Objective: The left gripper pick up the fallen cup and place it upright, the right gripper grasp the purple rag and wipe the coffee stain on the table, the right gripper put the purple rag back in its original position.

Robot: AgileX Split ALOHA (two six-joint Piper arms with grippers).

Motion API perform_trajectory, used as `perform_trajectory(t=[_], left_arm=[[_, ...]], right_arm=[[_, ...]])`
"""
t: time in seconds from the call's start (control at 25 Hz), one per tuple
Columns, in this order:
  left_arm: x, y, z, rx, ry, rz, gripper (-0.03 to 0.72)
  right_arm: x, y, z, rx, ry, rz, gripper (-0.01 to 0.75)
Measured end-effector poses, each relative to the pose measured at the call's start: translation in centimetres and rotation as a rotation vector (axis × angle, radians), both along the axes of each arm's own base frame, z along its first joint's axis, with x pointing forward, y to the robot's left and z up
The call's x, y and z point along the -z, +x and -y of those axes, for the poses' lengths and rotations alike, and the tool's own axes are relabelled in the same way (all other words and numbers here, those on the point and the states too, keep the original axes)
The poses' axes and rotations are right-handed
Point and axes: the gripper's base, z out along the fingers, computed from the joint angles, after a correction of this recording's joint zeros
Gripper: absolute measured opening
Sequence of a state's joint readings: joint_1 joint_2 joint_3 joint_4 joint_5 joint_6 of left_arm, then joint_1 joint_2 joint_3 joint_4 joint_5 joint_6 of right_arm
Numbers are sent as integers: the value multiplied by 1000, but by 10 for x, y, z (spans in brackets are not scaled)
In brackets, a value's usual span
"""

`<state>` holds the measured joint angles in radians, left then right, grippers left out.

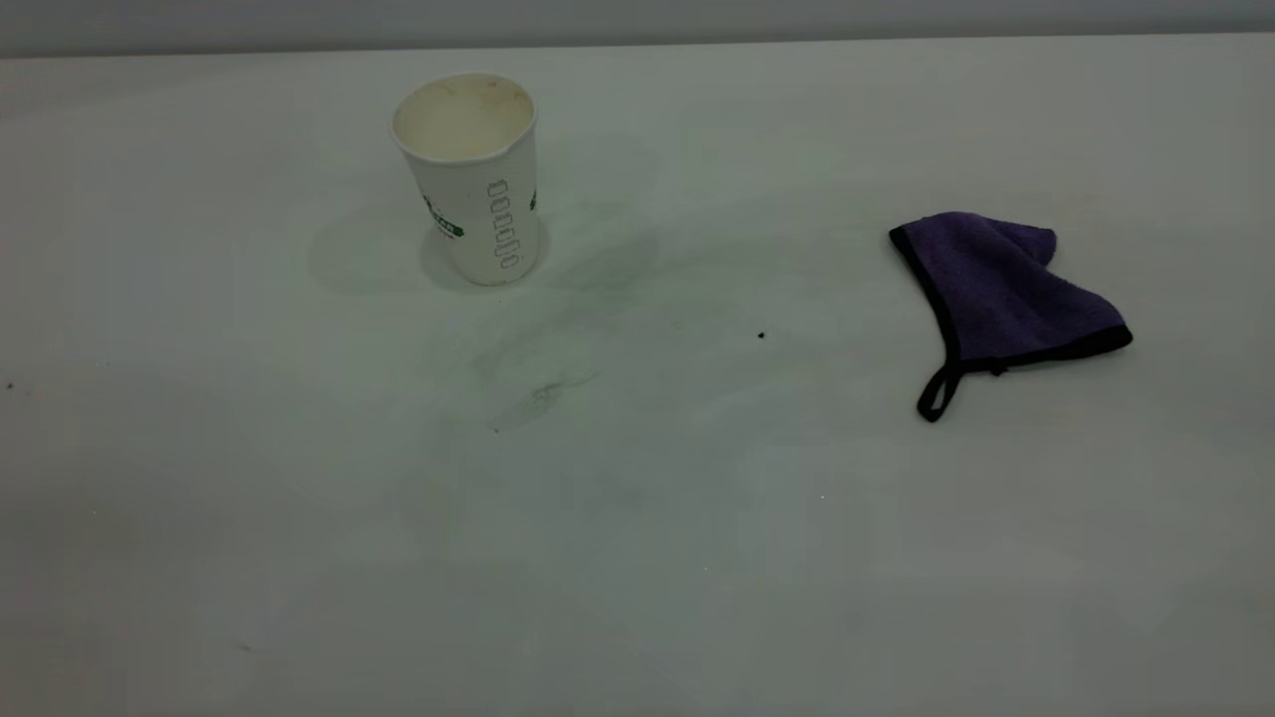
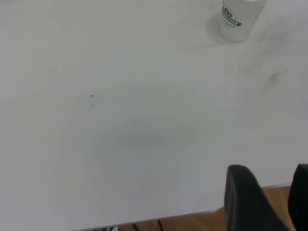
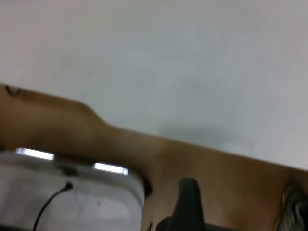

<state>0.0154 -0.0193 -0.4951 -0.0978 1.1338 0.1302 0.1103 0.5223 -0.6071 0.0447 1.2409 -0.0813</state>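
The white paper cup point(image 1: 473, 179) stands upright left of centre toward the back of the table point(image 1: 637, 578), mouth up and empty. It also shows in the left wrist view point(image 2: 237, 20), far from my left gripper point(image 2: 270, 169), which is open and empty over the table's edge. The purple rag point(image 1: 1001, 289) lies crumpled at the right, its black loop toward the front. My right gripper point(image 3: 240, 185) is open and empty, off the table edge over a wooden surface. No dark brown coffee stain shows; only a faint grey smear point(image 1: 543, 393) lies in front of the cup. Neither gripper shows in the exterior view.
A tiny black speck point(image 1: 761, 336) lies mid-table between cup and rag. A wooden surface point(image 3: 231, 168) lies beyond the table's edge, with a white housing and a cable point(image 3: 72, 202) beside it in the right wrist view.
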Motion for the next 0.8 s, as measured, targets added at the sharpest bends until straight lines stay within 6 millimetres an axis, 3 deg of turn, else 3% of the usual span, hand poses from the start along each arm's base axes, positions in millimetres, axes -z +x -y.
perform_trajectory(t=[0.28, 0.8], left_arm=[[0, 0, 0, 0, 0, 0, 287], [0, 0, 0, 0, 0, 0, 287]], right_arm=[[9, -36, 6, 65, 10, 174, 656], [19, -57, 7, 122, 41, 410, 628]])
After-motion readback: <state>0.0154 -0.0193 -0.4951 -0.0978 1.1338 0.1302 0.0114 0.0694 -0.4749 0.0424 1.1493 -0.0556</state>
